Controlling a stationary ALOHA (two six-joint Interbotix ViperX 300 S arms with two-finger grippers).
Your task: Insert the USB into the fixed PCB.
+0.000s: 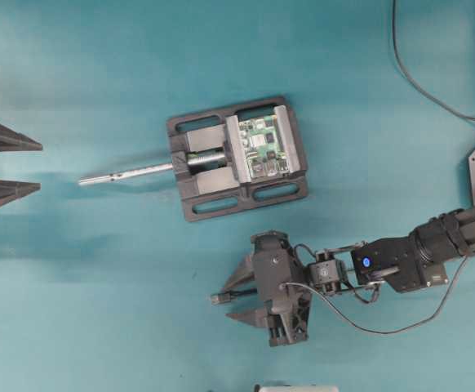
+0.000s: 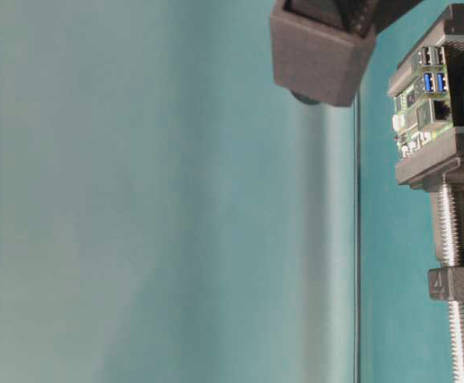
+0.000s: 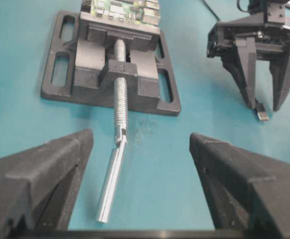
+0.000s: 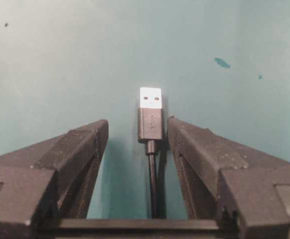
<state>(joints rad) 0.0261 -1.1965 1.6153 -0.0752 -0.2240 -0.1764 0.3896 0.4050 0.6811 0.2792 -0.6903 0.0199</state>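
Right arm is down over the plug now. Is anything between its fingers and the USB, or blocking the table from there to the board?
Nothing visible. The USB lies flat between the open right gripper's fingers, untouched. Bare table separates it from the PCB, clamped in the vise.

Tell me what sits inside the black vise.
The black vise clamps the green PCB, lying face up with chips and connectors showing. The steel screw rod runs into it. The board's underside and clamped edges are covered.
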